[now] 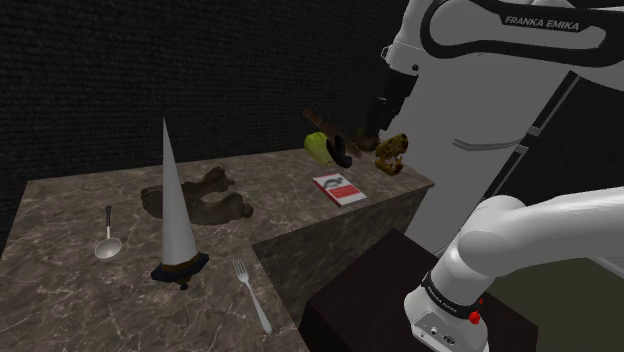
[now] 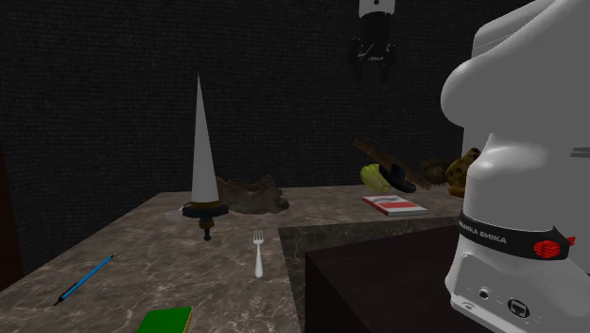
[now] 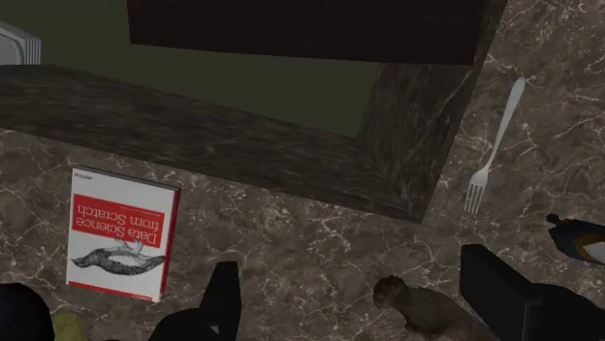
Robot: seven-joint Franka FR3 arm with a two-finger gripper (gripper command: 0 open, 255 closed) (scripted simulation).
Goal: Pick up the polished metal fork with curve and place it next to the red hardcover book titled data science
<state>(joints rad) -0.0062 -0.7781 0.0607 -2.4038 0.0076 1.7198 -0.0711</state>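
Note:
The silvery fork [image 1: 251, 295] lies flat on the dark marble counter [image 1: 80, 290] near its front edge, tines pointing away from the stand. It shows also in the second exterior view [image 2: 257, 254] and the wrist view [image 3: 493, 145]. The red and white book [image 1: 339, 189], titled Data Science from Scratch [image 3: 121, 232], lies flat on the counter's far arm [image 2: 394, 205]. My gripper [image 1: 366, 132] hangs high above the counter [image 2: 373, 68], nearer the book than the fork. It is open [image 3: 354, 300], with nothing between its fingers [image 3: 218, 300].
A tall grey cone [image 1: 175, 205] on a dark base stands behind the fork. A ladle [image 1: 107, 240], brown lumps [image 1: 195, 198], a yellow-green object [image 1: 318, 146] and a brown figure [image 1: 391, 152] lie around. A blue pencil [image 2: 85, 279] and green book [image 2: 165, 320] sit at the front. The dark stand [image 1: 380, 290] stands in the counter's notch.

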